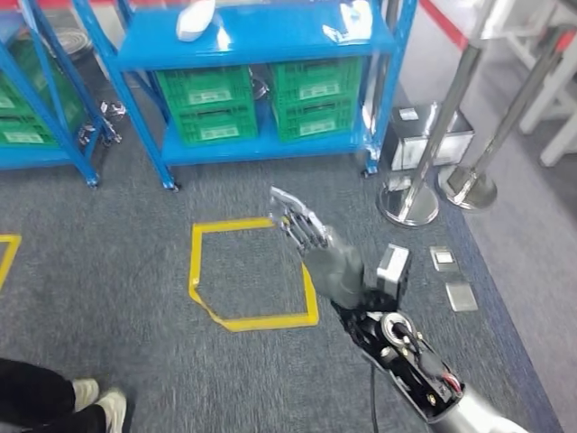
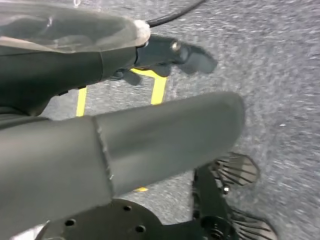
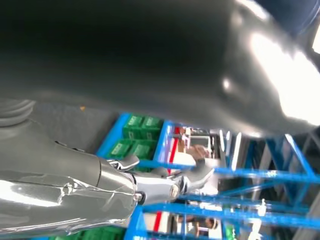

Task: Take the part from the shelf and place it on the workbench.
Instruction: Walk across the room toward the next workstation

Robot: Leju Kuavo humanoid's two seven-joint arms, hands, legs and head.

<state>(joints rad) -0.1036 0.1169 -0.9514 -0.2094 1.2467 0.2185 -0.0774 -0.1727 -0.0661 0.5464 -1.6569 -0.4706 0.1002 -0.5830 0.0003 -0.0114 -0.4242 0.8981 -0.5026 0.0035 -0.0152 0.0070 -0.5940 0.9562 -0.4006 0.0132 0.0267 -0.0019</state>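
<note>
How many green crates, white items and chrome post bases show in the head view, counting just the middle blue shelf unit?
Green plastic crates, lower shelf: 4
White items, upper shelf: 1
Round chrome post bases: 2
Total: 7

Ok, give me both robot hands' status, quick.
Left robot hand: fingers look curled, empty; cannot be told for sure.
Right robot hand: open, fingers extended, holding nothing.

Blue shelf [image 1: 272, 144] holding green crates [image 1: 211, 104] (two stacks), white part [image 1: 195, 20] on top, grey carpet floor [image 1: 102, 271] with yellow tape outline [image 1: 253, 320]
</note>
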